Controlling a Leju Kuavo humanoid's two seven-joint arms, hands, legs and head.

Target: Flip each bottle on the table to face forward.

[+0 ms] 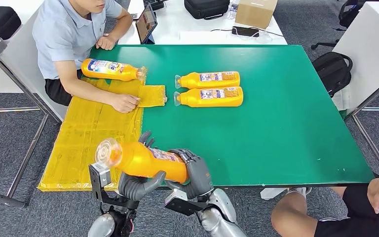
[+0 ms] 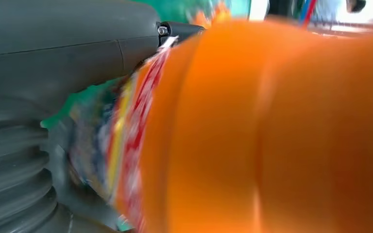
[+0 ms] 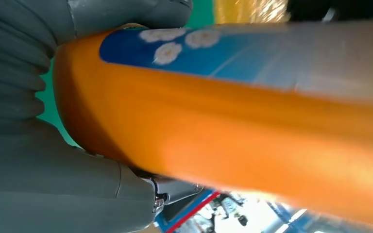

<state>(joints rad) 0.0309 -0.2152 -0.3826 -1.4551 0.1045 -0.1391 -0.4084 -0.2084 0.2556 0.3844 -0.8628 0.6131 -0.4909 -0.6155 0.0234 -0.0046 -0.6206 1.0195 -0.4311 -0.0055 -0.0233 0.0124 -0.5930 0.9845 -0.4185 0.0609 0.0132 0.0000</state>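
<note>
Stood on grey carpet [image 1: 10, 138]: a green table [image 1: 286, 113] on metal legs, with yellow sheeting [image 1: 91, 133] over its left part. Beyond lay a white table [image 1: 197, 29] bearing a cardboard box [image 1: 255, 12] and black case [image 1: 206, 7]. Beside it, a black backpack [image 1: 331, 69] on the floor.

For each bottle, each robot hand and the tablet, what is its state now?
Held bottle: lifted off the table, gripped by the right hand.
Left hand: open around the bottle.
Right hand: grips its base end.
Two bottles: lying side by side.
Far bottle: lying on yellow sheet.
Tablet: propped up.
</note>
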